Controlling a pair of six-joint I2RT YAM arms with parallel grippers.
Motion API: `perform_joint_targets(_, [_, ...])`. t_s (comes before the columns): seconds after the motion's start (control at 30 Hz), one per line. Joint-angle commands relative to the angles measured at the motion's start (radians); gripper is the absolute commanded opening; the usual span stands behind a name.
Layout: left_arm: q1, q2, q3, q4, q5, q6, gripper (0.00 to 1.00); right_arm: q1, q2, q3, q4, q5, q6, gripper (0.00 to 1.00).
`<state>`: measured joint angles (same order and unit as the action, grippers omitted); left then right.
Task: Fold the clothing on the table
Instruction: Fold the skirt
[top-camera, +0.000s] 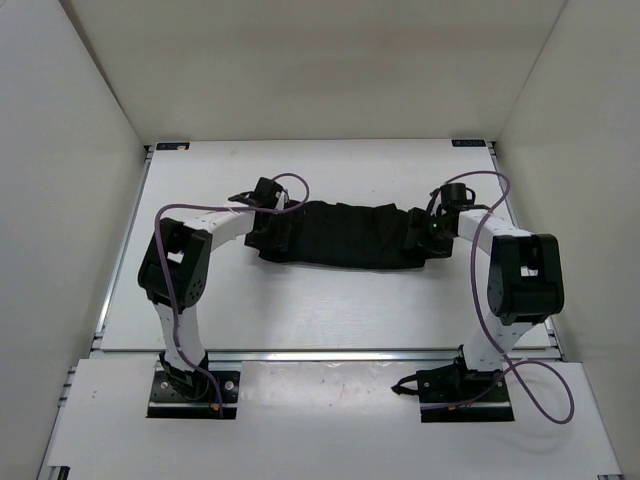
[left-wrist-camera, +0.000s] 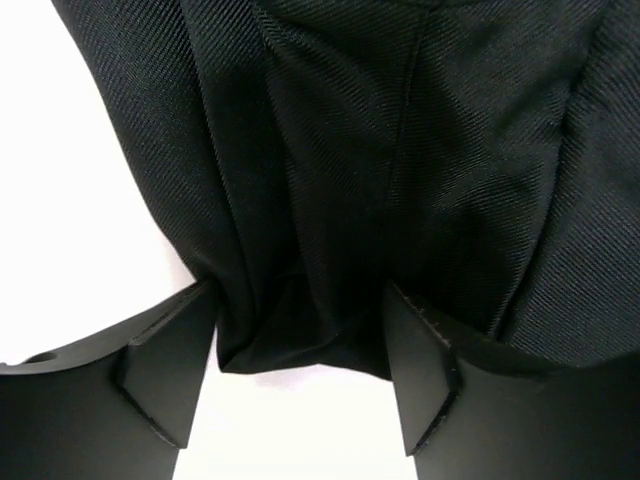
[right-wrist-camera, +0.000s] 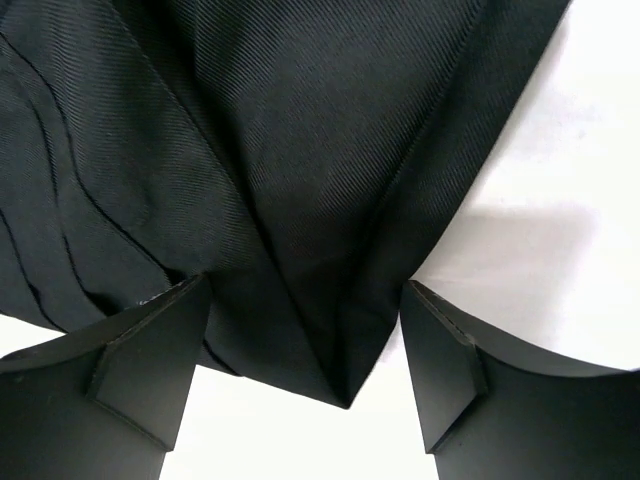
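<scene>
Bracketing one black garment (top-camera: 335, 235) on one surface (top-camera: 300, 310).
Left fingers (left-wrist-camera: 160, 380), two, spread astride its 9 o'clock end; right fingers (right-wrist-camera: 150, 370), two, spread astride its 3 o'clock end.

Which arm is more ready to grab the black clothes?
Probably left: the left end effector has a bunched edge of the clothing between its fingers; the right end effector straddles only a corner.

2 white arms (top-camera: 228, 226) with black joints (top-camera: 175, 265), purple cables (top-camera: 572, 400), black base plates (top-camera: 195, 396)
</scene>
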<state>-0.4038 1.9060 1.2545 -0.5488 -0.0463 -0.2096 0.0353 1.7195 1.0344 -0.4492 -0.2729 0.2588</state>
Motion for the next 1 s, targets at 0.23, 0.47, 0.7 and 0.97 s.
perform_joint_targets(0.23, [0.042,-0.12,0.068,-0.045,0.027,-0.016,0.93,-0.005,0.034,0.038,0.026,-0.009,-0.024,0.71])
perform_joint_targets(0.47, [0.094,-0.09,0.103,0.004,0.028,-0.01,0.94,-0.023,0.034,0.046,0.014,-0.006,-0.052,0.69])
perform_joint_targets(0.7, [0.083,-0.028,0.08,0.066,0.058,-0.03,0.9,-0.028,0.038,0.046,0.012,-0.009,-0.062,0.61])
perform_joint_targets(0.97, [0.065,-0.007,0.066,0.079,0.065,-0.039,0.68,-0.031,0.055,0.076,-0.002,-0.008,-0.078,0.23])
